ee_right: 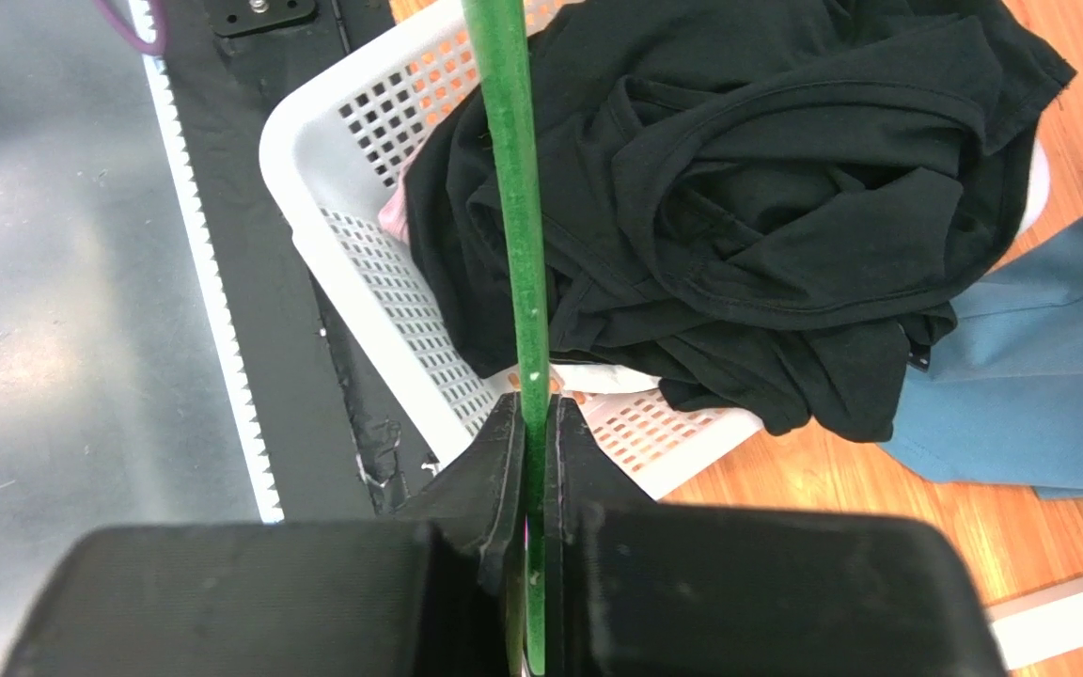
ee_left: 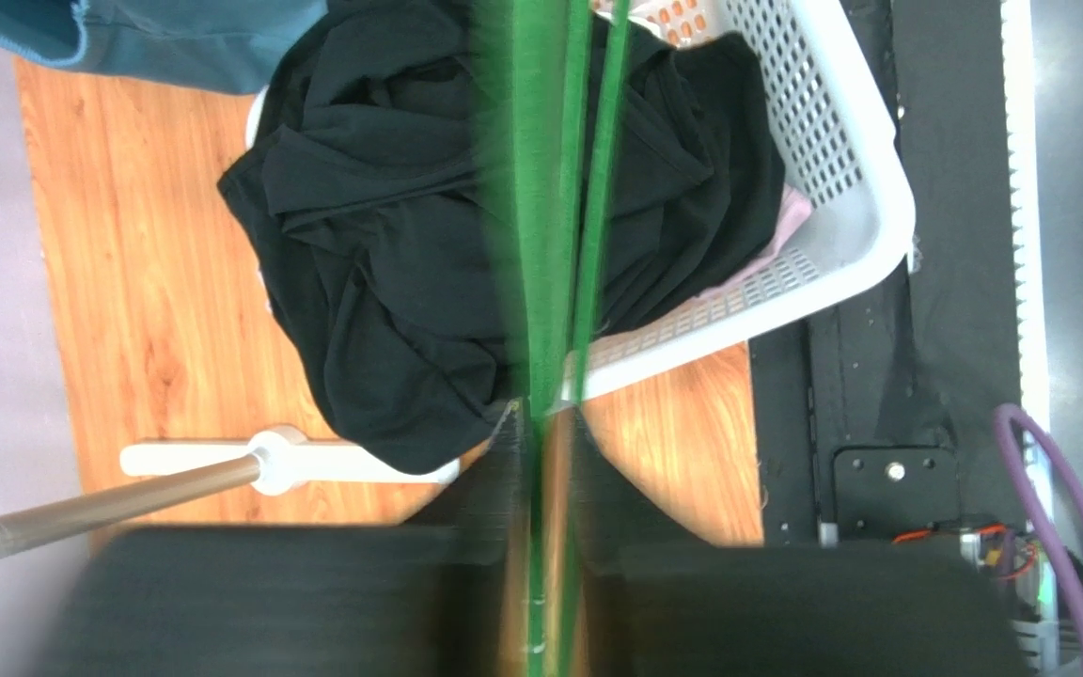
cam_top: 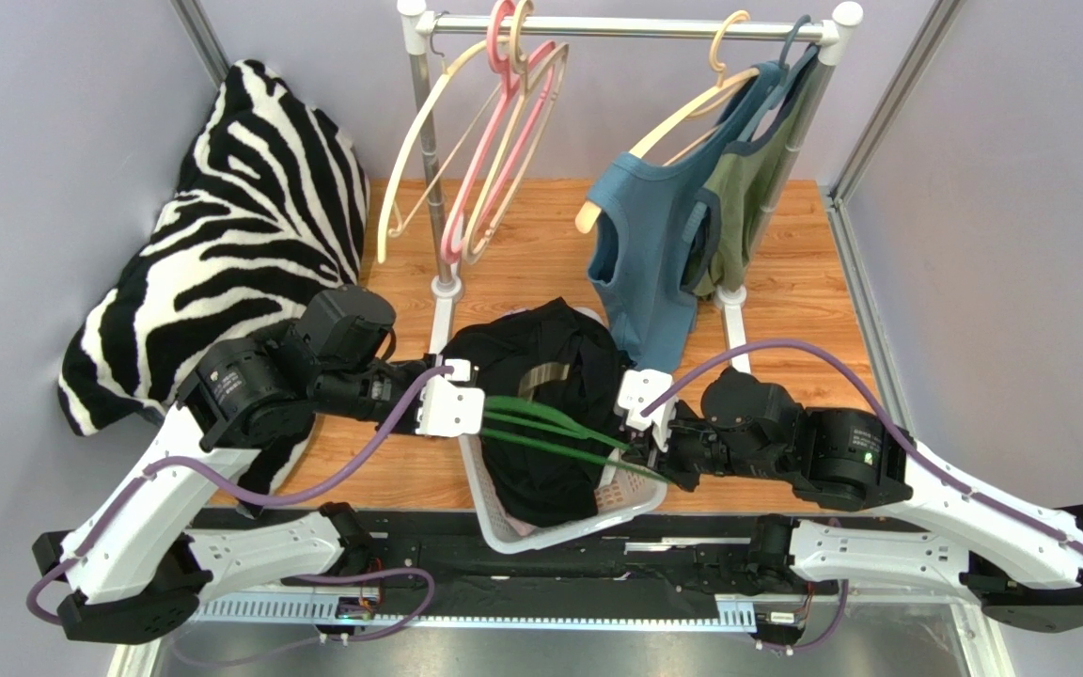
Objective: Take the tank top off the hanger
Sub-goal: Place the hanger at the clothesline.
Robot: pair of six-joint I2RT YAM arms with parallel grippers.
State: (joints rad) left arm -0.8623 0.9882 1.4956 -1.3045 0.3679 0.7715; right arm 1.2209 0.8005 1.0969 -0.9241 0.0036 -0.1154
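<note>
Hanger point(ee_right: 509, 212) in left gripper point(ee_left: 540, 423), right gripper point(ee_right: 535, 423)

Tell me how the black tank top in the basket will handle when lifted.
The crumpled black fabric tank top probably goes floppy: it lies in soft folds and droops over the rim of the white perforated plastic basket. Likely light, being thin cloth. It may drag on that rim.
</note>
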